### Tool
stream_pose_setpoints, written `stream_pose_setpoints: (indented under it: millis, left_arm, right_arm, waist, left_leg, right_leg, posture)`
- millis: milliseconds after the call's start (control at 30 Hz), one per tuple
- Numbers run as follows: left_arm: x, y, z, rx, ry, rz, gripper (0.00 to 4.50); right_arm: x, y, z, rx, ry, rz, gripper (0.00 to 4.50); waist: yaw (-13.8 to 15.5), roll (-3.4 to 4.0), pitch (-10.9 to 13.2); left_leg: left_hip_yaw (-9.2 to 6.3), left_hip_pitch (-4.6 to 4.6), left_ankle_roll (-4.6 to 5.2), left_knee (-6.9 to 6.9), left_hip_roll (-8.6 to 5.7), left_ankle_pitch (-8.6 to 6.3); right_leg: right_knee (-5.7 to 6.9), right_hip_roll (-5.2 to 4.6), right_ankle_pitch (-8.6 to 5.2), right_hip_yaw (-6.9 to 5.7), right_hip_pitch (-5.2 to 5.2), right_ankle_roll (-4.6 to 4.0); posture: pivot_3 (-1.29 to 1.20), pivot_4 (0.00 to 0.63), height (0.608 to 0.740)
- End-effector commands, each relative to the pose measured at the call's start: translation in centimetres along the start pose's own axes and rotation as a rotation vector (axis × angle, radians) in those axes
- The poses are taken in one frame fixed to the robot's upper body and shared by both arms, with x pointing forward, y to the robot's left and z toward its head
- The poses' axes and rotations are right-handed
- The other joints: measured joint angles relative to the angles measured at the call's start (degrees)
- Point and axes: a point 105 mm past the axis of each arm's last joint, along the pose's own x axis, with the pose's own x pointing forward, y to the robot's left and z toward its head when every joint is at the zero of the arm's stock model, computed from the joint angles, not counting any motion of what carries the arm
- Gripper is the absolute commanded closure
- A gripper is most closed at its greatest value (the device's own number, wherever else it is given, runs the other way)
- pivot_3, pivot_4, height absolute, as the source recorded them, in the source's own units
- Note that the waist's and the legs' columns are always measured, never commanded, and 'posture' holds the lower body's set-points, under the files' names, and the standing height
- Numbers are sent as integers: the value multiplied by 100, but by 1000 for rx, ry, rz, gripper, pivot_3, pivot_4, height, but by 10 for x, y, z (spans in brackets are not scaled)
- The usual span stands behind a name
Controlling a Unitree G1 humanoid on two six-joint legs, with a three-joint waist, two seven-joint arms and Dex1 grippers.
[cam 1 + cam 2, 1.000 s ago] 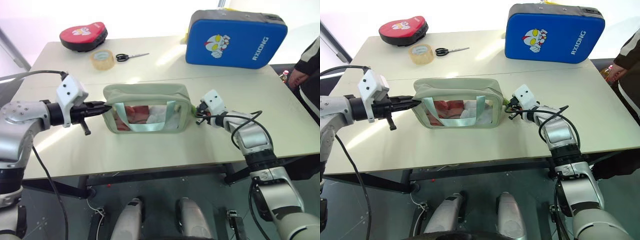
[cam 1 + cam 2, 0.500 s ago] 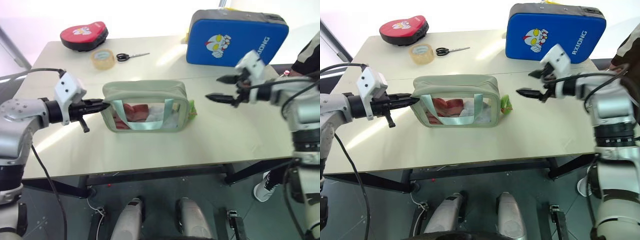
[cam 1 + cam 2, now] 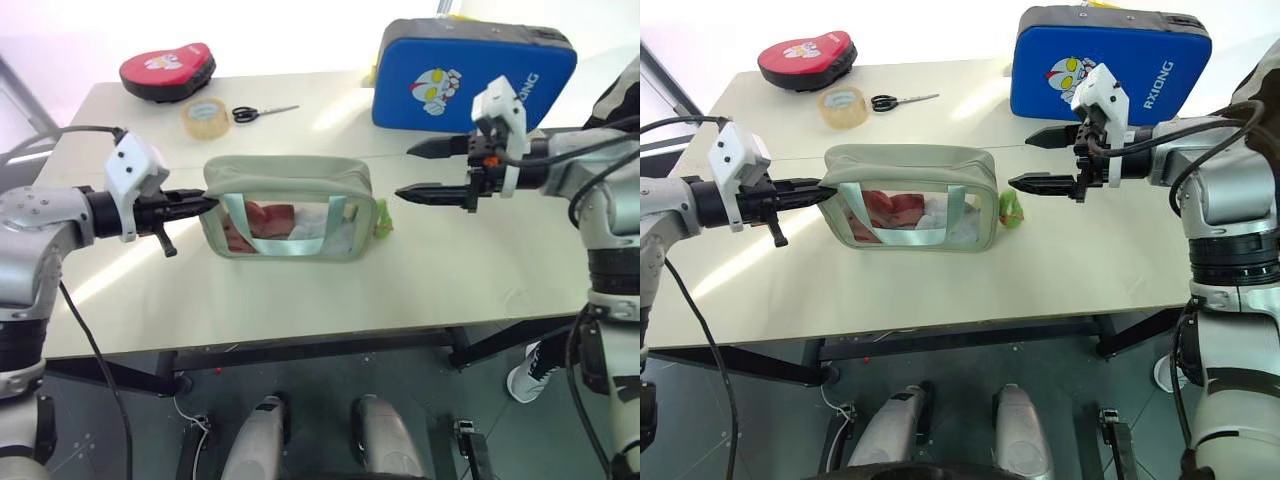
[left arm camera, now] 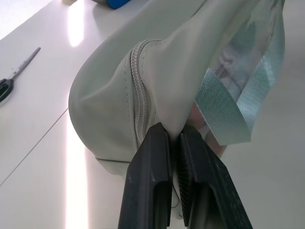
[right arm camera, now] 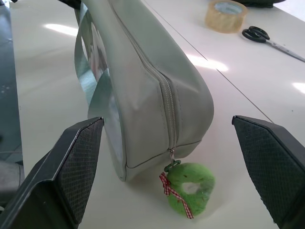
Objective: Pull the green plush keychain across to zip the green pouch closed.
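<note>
At the centre of the head-camera frame, the pale sage-green fabric pouch with a clear plastic window [image 3: 288,208] sits on the cream table [image 3: 300,290], its top zipper apparently run shut to the right-hand end. There the small lime-green fuzzy plush keychain [image 5: 188,188] with a red bow lies on the tabletop, hanging from the zipper pull. The left gripper [image 3: 203,205], at centre left, is clenched on a fold of fabric at the pouch's left end. The right gripper [image 3: 1035,158], at upper right, hangs in the air with its jaws spread wide, grasping nothing and well clear of the keychain.

The risk now sits with the left side — if that arm draws away before letting go, it would likely drag or tip the light pouch.

The big blue padded case [image 3: 472,76] at upper right carries a cartoon hero figure and the word "RXIONG". No writing is readable on the red pad [image 3: 167,69] at upper left.
</note>
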Motion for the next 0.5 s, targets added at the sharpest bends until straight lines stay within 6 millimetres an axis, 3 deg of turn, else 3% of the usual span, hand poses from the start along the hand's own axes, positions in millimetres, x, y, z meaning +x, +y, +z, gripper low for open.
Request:
stream_pose_setpoints:
  millis: [33, 200, 400, 500]
  left_arm:
    - [-9, 4, 16, 34, -39, 12, 2339]
    - [-16, 8, 23, 38, -41, 17, 59]
    - [-37, 33, 33, 46, -3, 108, 59]
    - [-40, 35, 31, 60, 1, 117, 59]
  right_arm:
    - [-9, -6, 16, -58, -32, -44, 0]
    - [-11, -3, 16, -61, -32, -31, 0]
    - [-14, 2, 16, -53, -36, -18, 0]
    - [-15, 2, 15, -44, -42, -27, 0]
  waist:
    - [-4, 0, 0]
    - [-16, 0, 0]
    - [-19, 0, 0]
    - [-21, 0, 0]
  left_leg:
    - [0, 0, 0, 0, 0, 0]
    - [0, 1, 0, 0, 0, 0]
    - [1, 1, 0, -1, 1, 0]
    - [2, 1, 0, -2, 1, 0]
  right_leg:
    - [0, 0, 0, 0, 0, 0]
    - [1, 0, 0, 0, 0, 0]
    - [1, 2, 0, 0, -2, 0]
    - [1, 2, 0, 0, -2, 0]
  posture:
    - [0, 150, 740]
    - [0, 150, 740]
    - [0, 150, 740]
    - [0, 150, 740]
